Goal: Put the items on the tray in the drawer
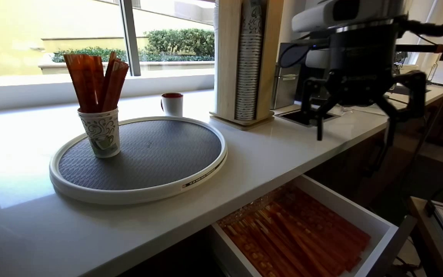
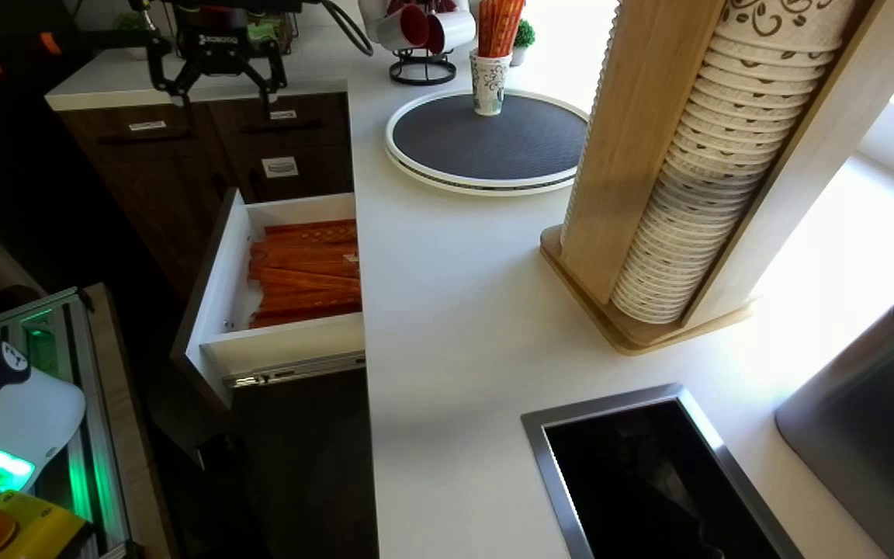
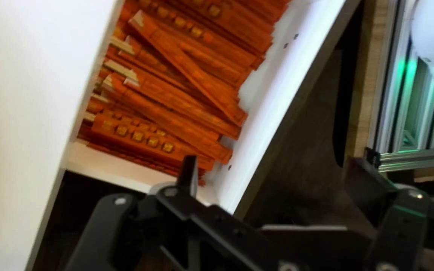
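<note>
Plainly hanging past the counter's (image 2: 431, 466) front edge, with gripper (image 2: 223, 107) jaws wide, empty, probably to grasp sticks (image 2: 500, 29) standing in the cup (image 1: 104, 136) on the tray (image 1: 167, 154), for the drawer (image 2: 284, 345) open below.

Red-orange sticks (image 2: 499, 31) upright over round tray (image 2: 486, 147) — drawer (image 2: 284, 341) open

1. In an exterior view, the gripper (image 2: 223, 103) hangs with its fingers (image 2: 276, 74) spread apart.
2. Lower than the gripper, the drawer (image 2: 292, 338) stands open, orange sticks (image 2: 307, 268) inside.
3. Right of the gripper as seen here, a round tray (image 2: 455, 151) bears a paper cup (image 2: 487, 85) of upright sticks (image 2: 497, 31).
4. Farther right, a wooden rack (image 2: 637, 132) holds stacked cups (image 2: 707, 186).
</note>
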